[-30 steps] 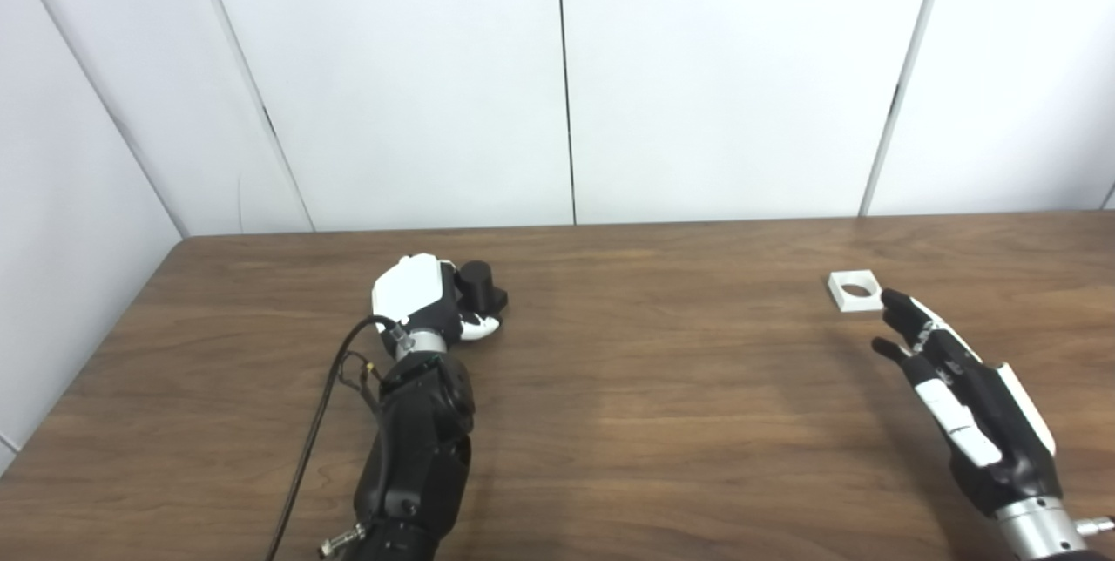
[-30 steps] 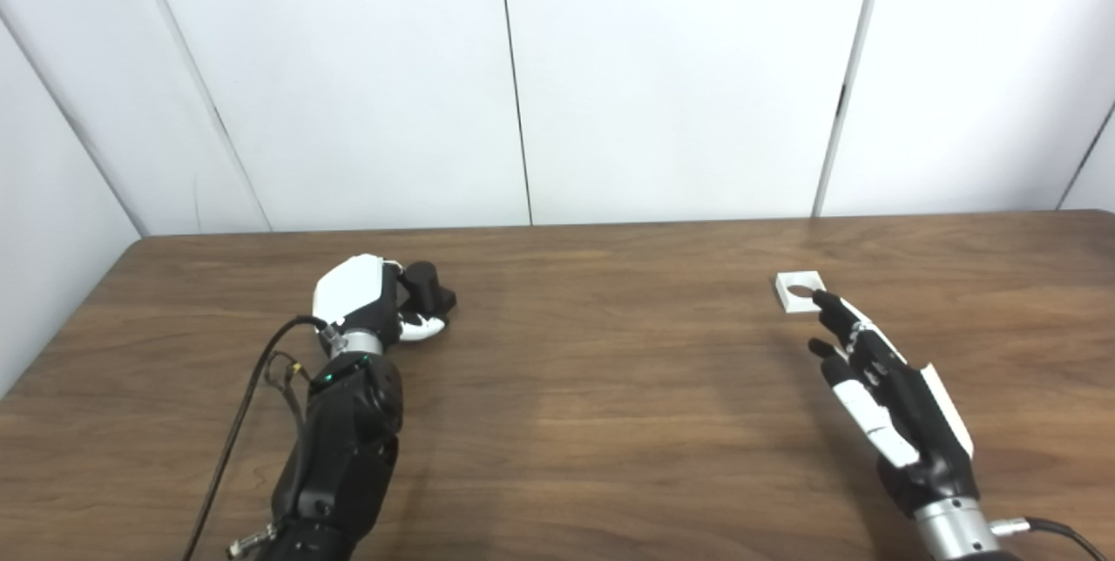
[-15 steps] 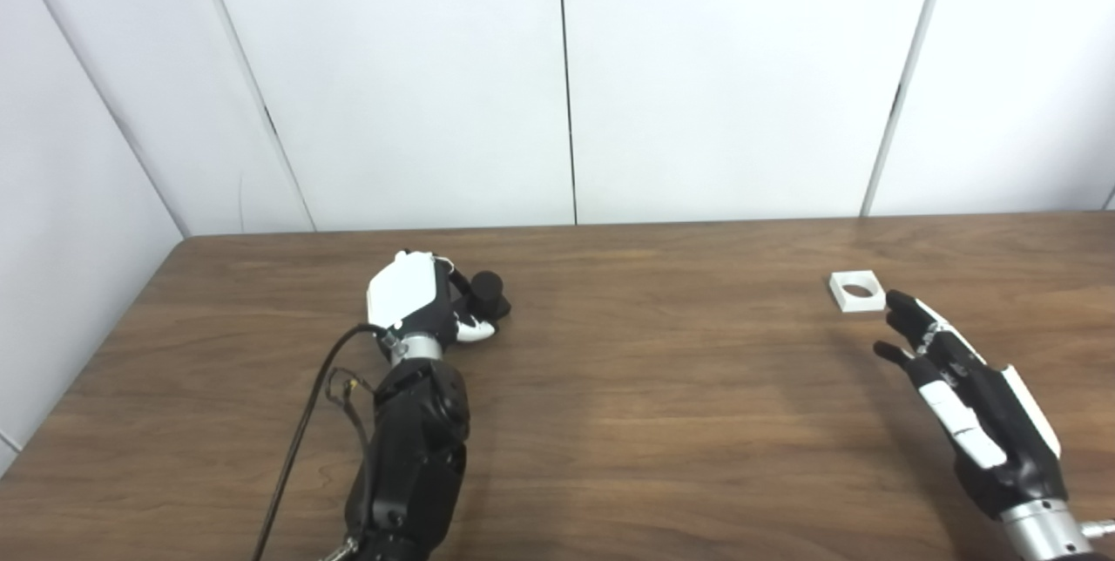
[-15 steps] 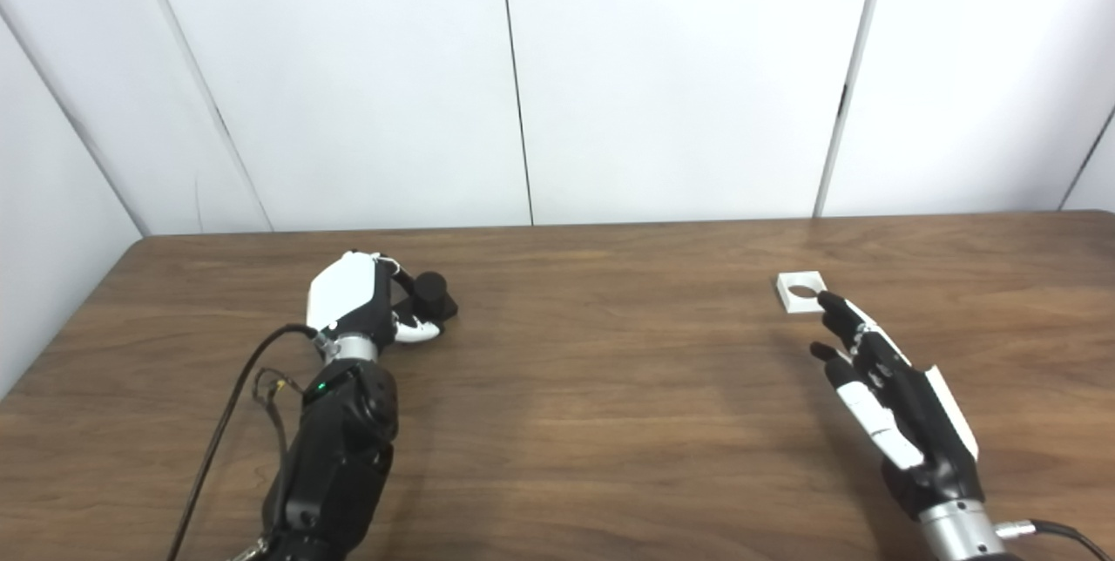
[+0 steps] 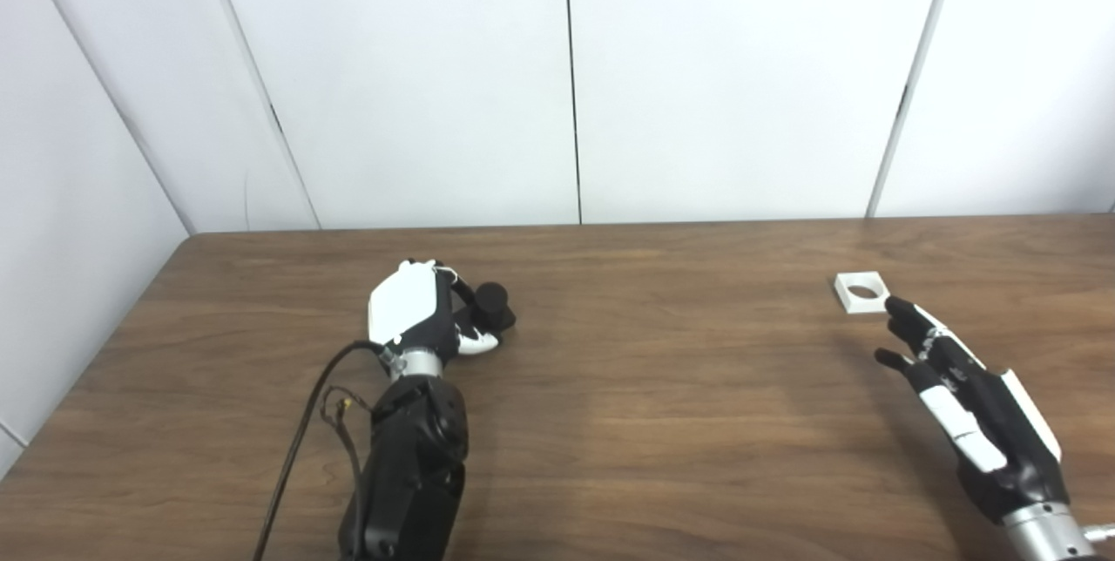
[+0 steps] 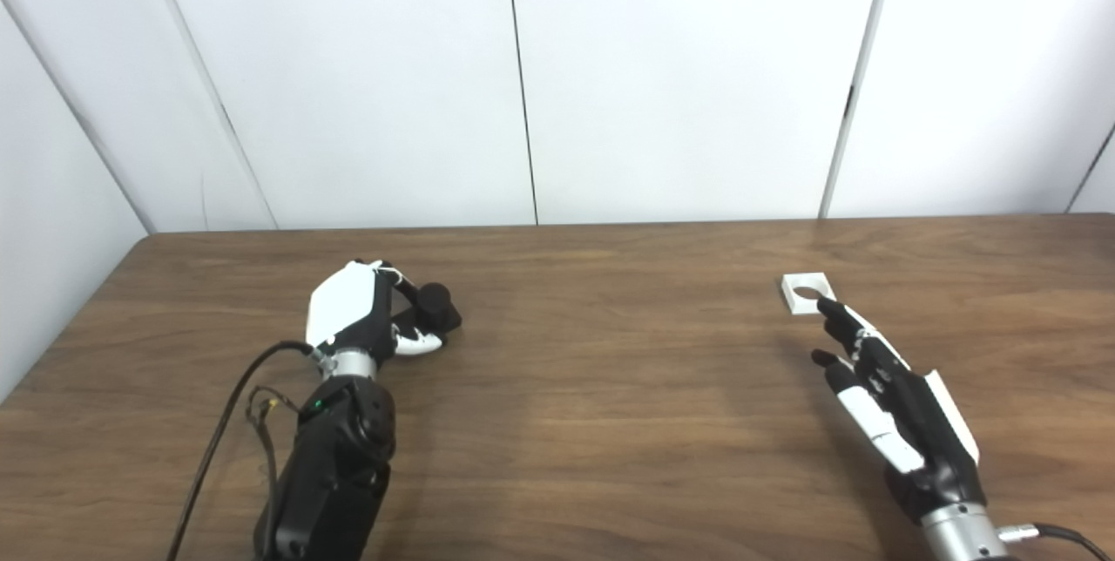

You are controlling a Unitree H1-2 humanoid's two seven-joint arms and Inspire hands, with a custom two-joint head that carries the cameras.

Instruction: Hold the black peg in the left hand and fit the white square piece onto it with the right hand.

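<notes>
Two task pieces sat far apart on the brown wooden table point(image 5: 662, 422). At centre left of the frame, the short black cylindrical peg point(image 5: 493, 304) was held tilted, with the left hand point(image 5: 422, 317) curled around its near side, fingers closed against it. At centre right, the flat white square piece with a round hole point(image 5: 861, 293) lay on the wood by itself. Just below it in the frame, the right hand point(image 5: 962, 408) was stretched out with fingers spread and holding nothing; its fingertips point(image 5: 897, 310) pointed at the piece, just short of its near edge. White wall panels point(image 5: 740, 73) filled the upper frame.
</notes>
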